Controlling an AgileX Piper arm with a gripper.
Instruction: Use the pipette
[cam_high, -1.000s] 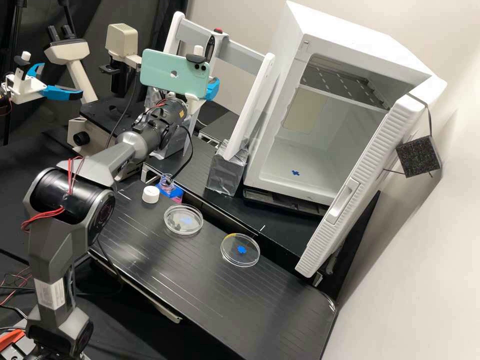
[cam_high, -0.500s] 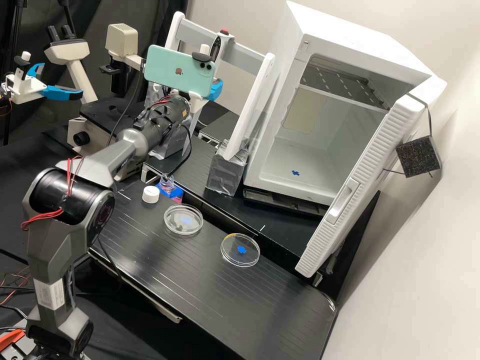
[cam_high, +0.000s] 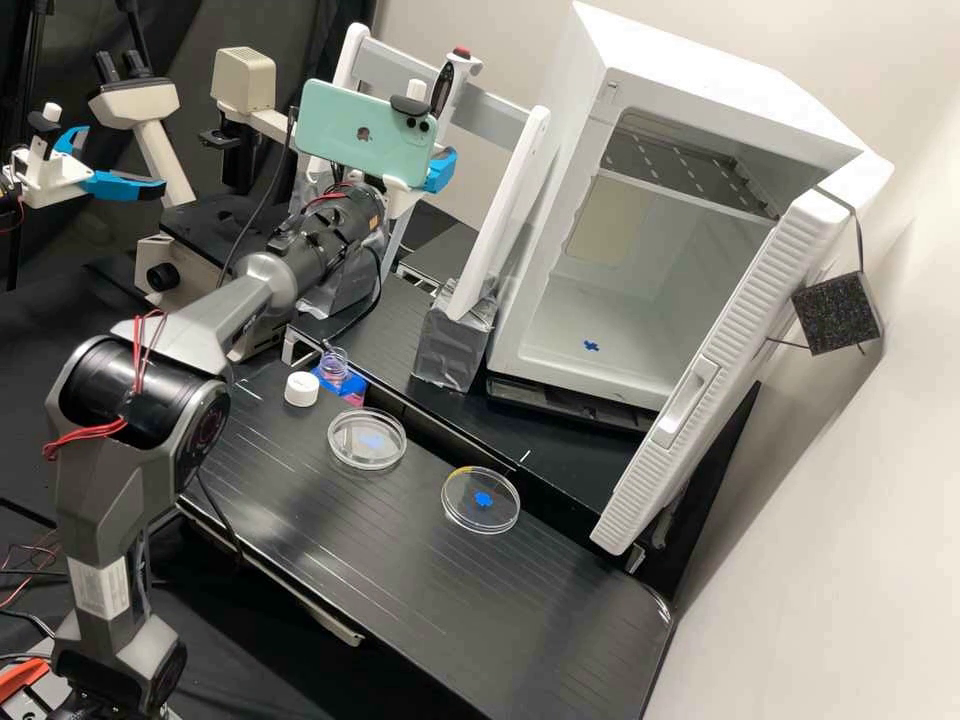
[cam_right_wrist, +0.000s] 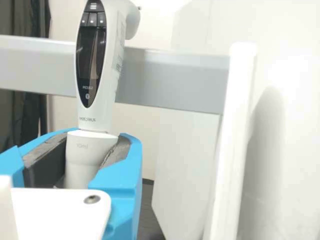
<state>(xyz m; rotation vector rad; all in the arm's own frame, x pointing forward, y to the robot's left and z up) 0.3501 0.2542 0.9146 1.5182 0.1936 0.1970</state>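
Pipette (cam_right_wrist: 94, 95) stands near-upright in tool (cam_right_wrist: 91, 152), blue fingers (cam_right_wrist: 122, 175) pinching its lower body, at grey crossbar (cam_right_wrist: 170, 80) of white stand. Pickup looks done. Drawing and dispensing liquid apparently remain: uncapped bottle (cam_high: 334, 368) waits by white cap (cam_high: 301, 390), with clear dish (cam_high: 367, 440) and second dish (cam_high: 481, 501) on black worktop (cam_high: 400, 560), well apart from pipette. Whether pipette carries liquid, cannot tell.

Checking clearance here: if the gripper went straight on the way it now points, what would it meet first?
Probably the grey crossbar, touched first by the upper part of the pipette that the gripper holds; the depth between is unclear.
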